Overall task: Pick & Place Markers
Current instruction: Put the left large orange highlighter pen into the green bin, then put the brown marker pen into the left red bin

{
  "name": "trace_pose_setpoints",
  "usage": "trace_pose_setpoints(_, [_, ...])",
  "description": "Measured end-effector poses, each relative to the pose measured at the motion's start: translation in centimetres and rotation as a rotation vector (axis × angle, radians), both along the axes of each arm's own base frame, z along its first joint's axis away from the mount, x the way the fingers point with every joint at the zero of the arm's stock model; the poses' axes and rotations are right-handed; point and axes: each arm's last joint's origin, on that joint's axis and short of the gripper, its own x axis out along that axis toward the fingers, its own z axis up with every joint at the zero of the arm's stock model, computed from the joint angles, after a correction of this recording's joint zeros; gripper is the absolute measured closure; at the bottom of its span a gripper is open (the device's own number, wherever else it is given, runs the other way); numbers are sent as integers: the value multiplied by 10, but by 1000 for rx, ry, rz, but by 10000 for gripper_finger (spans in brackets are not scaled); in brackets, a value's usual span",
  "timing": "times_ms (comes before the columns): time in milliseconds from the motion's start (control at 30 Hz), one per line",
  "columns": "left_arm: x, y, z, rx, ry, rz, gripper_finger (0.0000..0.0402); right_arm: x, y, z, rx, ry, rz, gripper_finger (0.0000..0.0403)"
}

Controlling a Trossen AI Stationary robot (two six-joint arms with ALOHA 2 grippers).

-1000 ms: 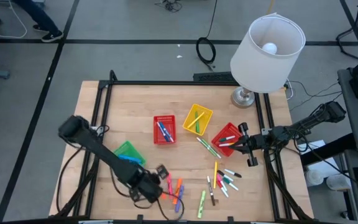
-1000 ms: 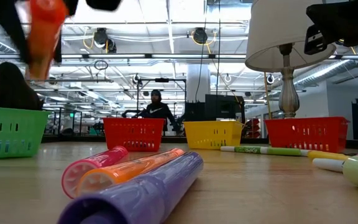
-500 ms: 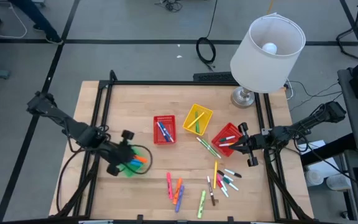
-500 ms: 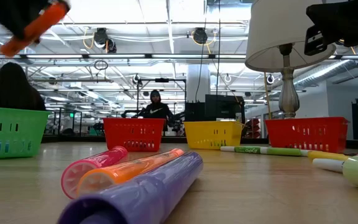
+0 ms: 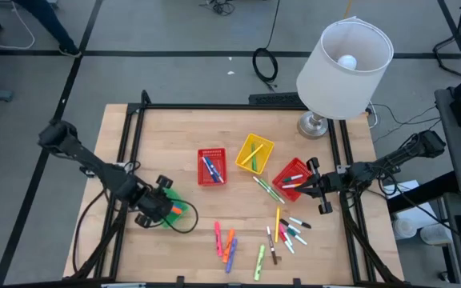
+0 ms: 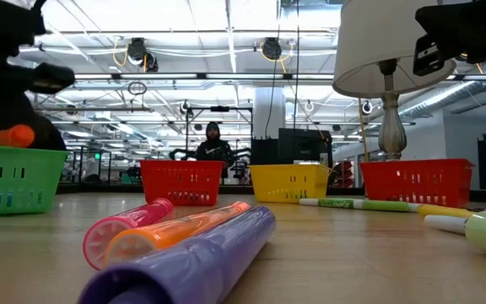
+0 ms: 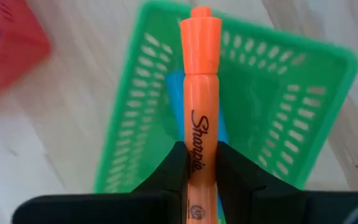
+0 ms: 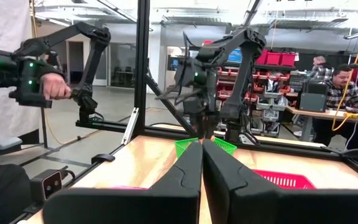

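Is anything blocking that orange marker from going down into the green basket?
Nothing visible does. The left gripper holds the orange Sharpie highlighter directly over the open green basket. A blue marker already lies inside, but there looks to be room beside it.

Glossy plastic orange marker (image 7: 201,93), perforated plastic green basket (image 7: 291,93), matt wooden table (image 5: 174,132)
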Motion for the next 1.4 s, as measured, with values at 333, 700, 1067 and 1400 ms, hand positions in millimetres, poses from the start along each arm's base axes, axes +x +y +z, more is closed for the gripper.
trace_pose_setpoints(333, [5,-2,-8,-67,64,116,315,0,0,0,8,2,1,403])
trace_pose_setpoints(700, [21,-9,45,-82,-40,212,149,0,0,0,19,4,6,403])
trace_pose_setpoints(1067, [-28,19,174,-236,-512,197,214,0,0,0,17,9,6,403])
trace_pose_setpoints(1400, [-61,49,124,-297,-983,405,337,1,0,-3,1,34,3,403])
